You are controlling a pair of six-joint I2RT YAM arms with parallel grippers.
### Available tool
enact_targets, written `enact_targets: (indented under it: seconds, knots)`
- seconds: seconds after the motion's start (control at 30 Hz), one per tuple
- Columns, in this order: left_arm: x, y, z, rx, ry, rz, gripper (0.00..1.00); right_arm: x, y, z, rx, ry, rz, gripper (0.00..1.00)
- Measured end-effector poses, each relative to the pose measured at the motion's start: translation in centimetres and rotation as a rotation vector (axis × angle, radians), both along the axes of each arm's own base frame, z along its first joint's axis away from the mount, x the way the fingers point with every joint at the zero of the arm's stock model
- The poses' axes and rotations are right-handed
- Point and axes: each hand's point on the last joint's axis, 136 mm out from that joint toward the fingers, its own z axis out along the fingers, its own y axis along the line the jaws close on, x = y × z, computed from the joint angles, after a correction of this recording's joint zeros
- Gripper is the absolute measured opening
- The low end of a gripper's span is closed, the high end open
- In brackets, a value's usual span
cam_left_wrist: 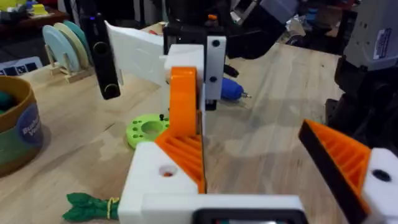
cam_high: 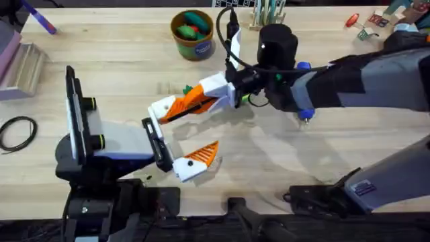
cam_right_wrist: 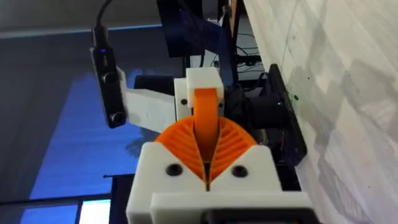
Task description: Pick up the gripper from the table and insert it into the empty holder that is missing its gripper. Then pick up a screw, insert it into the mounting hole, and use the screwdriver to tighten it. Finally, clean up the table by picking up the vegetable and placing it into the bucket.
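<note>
My left gripper point(cam_high: 211, 124) point(cam_left_wrist: 245, 134) stands wide open at the table's middle. The orange gripper point(cam_high: 191, 101) point(cam_right_wrist: 206, 109) sits along its far white holder point(cam_left_wrist: 155, 177). My right gripper point(cam_high: 213, 91) point(cam_right_wrist: 205, 130) reaches in from the right and is shut on it. The dark-green vegetable point(cam_left_wrist: 87, 206) point(cam_high: 187, 89) lies on the table just beyond. The blue screwdriver point(cam_left_wrist: 231, 91) point(cam_high: 306, 111) lies mostly hidden under the right arm. At the back stands the brown bucket point(cam_high: 193, 46) point(cam_left_wrist: 18, 127) with green and red toys inside.
A green ring disc point(cam_left_wrist: 146, 129) lies near the vegetable. A purple pen point(cam_high: 40, 20) and a black cable loop point(cam_high: 17, 131) are at the left. A rack of discs point(cam_left_wrist: 62, 46) and small red parts point(cam_high: 351, 20) sit at the back.
</note>
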Motion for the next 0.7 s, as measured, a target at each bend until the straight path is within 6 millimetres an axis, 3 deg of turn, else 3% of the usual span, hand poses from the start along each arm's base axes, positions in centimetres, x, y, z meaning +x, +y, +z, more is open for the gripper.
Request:
enact_targets:
  seconds: [0.7]
  knots:
    - [0.07,0.03,0.0,0.0,0.0,0.004,0.987,0.68,0.34,-0.11,0.006,-0.048,-0.041,0.009]
